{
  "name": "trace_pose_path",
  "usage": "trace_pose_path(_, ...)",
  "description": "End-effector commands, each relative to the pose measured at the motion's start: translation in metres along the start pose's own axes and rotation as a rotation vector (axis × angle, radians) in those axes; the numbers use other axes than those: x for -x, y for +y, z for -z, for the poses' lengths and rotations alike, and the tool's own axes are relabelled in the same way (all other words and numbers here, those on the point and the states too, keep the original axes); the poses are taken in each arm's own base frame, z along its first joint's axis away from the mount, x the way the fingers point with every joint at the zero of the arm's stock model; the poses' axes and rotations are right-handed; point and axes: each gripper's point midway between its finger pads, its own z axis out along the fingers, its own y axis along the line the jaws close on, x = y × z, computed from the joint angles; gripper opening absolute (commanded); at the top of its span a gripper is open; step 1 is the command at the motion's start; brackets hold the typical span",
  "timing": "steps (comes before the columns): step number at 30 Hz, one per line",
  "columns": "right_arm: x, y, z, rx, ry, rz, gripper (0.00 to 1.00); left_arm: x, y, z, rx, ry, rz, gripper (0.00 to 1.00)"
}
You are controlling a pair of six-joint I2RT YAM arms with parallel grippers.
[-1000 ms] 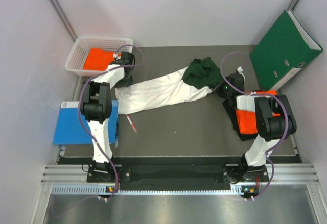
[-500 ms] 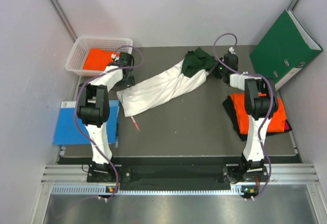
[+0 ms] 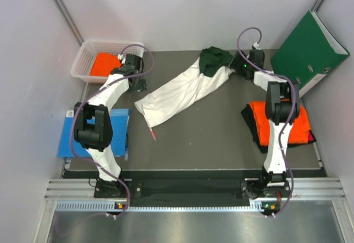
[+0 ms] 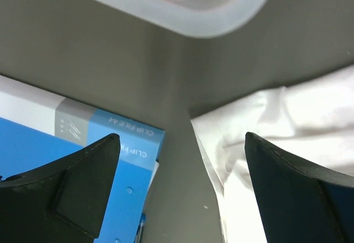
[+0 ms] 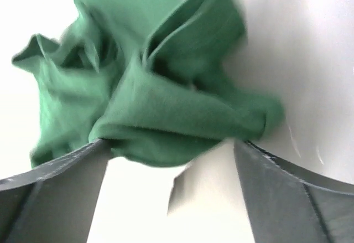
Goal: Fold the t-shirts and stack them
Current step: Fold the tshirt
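Observation:
A white t-shirt (image 3: 182, 88) with dark green sleeves (image 3: 212, 60) lies stretched diagonally across the grey mat. My left gripper (image 3: 138, 83) is open just off the shirt's lower left end. In the left wrist view the left gripper (image 4: 181, 143) hangs over bare mat, with the white cloth (image 4: 287, 127) by its right finger. My right gripper (image 3: 236, 68) is open beside the bunched green sleeve. The right wrist view shows the right gripper (image 5: 170, 151) with the green sleeve (image 5: 160, 93) just beyond its fingertips. An orange t-shirt (image 3: 104, 63) lies in the basket. Another orange t-shirt (image 3: 281, 122) lies folded on a black one (image 3: 255, 131).
The white basket (image 3: 83, 60) stands at the back left. A blue clip file (image 3: 88, 133) lies at the mat's left edge, also the blue file (image 4: 66, 160) under my left finger. A green binder (image 3: 307, 52) leans at the back right. A red pen (image 3: 152, 135) lies near the shirt's hem.
My right gripper carried the green sleeve toward the back and then opened, letting it go. The left gripper opened fully. The shirt now lies steeper and farther back.

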Motion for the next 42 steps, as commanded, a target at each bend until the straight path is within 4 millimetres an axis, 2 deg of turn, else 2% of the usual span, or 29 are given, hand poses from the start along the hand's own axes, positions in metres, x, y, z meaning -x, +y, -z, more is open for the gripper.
trace_pose_path(1, 0.001, 0.036, 0.077, 0.076, -0.04, 0.055, 1.0, -0.005, -0.005, 0.029, -0.055, -0.028, 0.025, 0.99)
trace_pose_path(2, 0.009, 0.055, 0.106, 0.127, -0.074, 0.051, 1.0, -0.006, -0.006, 0.031, -0.061, -0.028, 0.026, 0.99)
trace_pose_path(3, 0.007, 0.065, 0.119, 0.178, -0.101, 0.023, 1.0, -0.006, -0.006, 0.036, -0.074, -0.039, 0.031, 0.99)
trace_pose_path(4, -0.029, 0.052, 0.127, 0.173, -0.036, -0.006, 1.0, -0.013, -0.009, 0.036, -0.085, -0.031, 0.027, 0.99)
trace_pose_path(5, -0.033, 0.073, 0.148, 0.24, -0.038, -0.008, 1.0, -0.014, -0.01, 0.038, -0.093, -0.034, 0.032, 0.99)
trace_pose_path(6, -0.044, 0.076, 0.157, 0.252, -0.02, -0.04, 1.0, -0.015, -0.01, 0.04, -0.1, -0.038, 0.035, 0.99)
trace_pose_path(7, -0.067, 0.069, 0.164, 0.244, 0.019, -0.062, 1.0, -0.019, -0.011, 0.041, -0.107, -0.034, 0.033, 0.99)
trace_pose_path(8, -0.074, 0.086, 0.18, 0.291, 0.017, -0.063, 1.0, -0.021, -0.012, 0.042, -0.112, -0.034, 0.032, 0.99)
trace_pose_path(10, -0.104, 0.089, 0.194, 0.317, 0.064, -0.121, 1.0, -0.025, -0.013, 0.044, -0.122, -0.033, 0.031, 0.99)
trace_pose_path(12, -0.133, 0.113, 0.207, 0.361, 0.127, -0.149, 1.0, -0.025, -0.014, 0.046, -0.135, -0.039, 0.038, 0.99)
trace_pose_path(13, -0.149, 0.118, 0.209, 0.37, 0.164, -0.156, 1.0, -0.027, -0.015, 0.046, -0.139, -0.038, 0.038, 0.99)
trace_pose_path(14, -0.174, 0.133, 0.21, 0.39, 0.219, -0.167, 1.0, -0.026, -0.016, 0.047, -0.148, -0.043, 0.041, 0.99)
trace_pose_path(17, -0.222, 0.157, 0.209, 0.429, 0.311, -0.186, 1.0, -0.025, -0.016, 0.05, -0.16, -0.052, 0.041, 0.99)
trace_pose_path(19, -0.241, 0.169, 0.206, 0.447, 0.349, -0.198, 1.0, -0.022, -0.015, 0.054, -0.16, -0.061, 0.039, 0.99)
trace_pose_path(20, -0.263, 0.174, 0.202, 0.451, 0.396, -0.208, 1.0, -0.022, -0.014, 0.054, -0.16, -0.065, 0.035, 0.99)
trace_pose_path(22, -0.278, 0.186, 0.198, 0.466, 0.422, -0.214, 0.99, -0.019, -0.011, 0.058, -0.152, -0.077, 0.037, 0.99)
trace_pose_path(23, -0.301, 0.188, 0.195, 0.452, 0.475, -0.22, 0.99, -0.019, -0.01, 0.059, -0.148, -0.081, 0.035, 0.99)
trace_pose_path(25, -0.313, 0.202, 0.189, 0.471, 0.501, -0.224, 0.96, -0.019, -0.008, 0.06, -0.148, -0.087, 0.036, 0.99)
trace_pose_path(26, -0.335, 0.202, 0.187, 0.454, 0.549, -0.235, 0.95, -0.018, -0.008, 0.062, -0.148, -0.088, 0.038, 0.99)
trace_pose_path(27, -0.337, 0.213, 0.184, 0.483, 0.551, -0.241, 0.95, -0.019, -0.006, 0.062, -0.144, -0.088, 0.037, 0.99)
trace_pose_path(29, -0.362, 0.216, 0.179, 0.473, 0.604, -0.257, 0.95, -0.017, -0.004, 0.065, -0.141, -0.1, 0.039, 0.99)
trace_pose_path(30, -0.363, 0.228, 0.175, 0.492, 0.606, -0.26, 0.94, -0.017, -0.003, 0.066, -0.14, -0.102, 0.037, 0.99)
trace_pose_path(32, -0.383, 0.23, 0.169, 0.473, 0.643, -0.25, 0.93, -0.017, -0.001, 0.068, -0.134, -0.108, 0.037, 0.99)
trace_pose_path(33, -0.383, 0.241, 0.166, 0.486, 0.638, -0.248, 0.93, -0.016, 0.0, 0.069, -0.131, -0.11, 0.038, 0.99)
trace_pose_path(34, -0.392, 0.238, 0.161, 0.461, 0.655, -0.241, 0.92, -0.015, 0.001, 0.07, -0.129, -0.114, 0.036, 0.99)
trace_pose_path(37, -0.399, 0.247, 0.155, 0.456, 0.655, -0.221, 0.77, -0.013, 0.005, 0.073, -0.118, -0.123, 0.034, 0.99)
trace_pose_path(40, -0.397, 0.247, 0.152, 0.448, 0.64, -0.217, 0.41, -0.012, 0.007, 0.075, -0.111, -0.13, 0.035, 0.99)
trace_pose_path(41, -0.398, 0.243, 0.15, 0.433, 0.636, -0.204, 0.22, -0.012, 0.008, 0.075, -0.109, -0.13, 0.035, 0.99)
trace_pose_path(42, -0.399, 0.239, 0.15, 0.422, 0.635, -0.194, 0.16, -0.012, 0.008, 0.076, -0.11, -0.132, 0.037, 0.99)
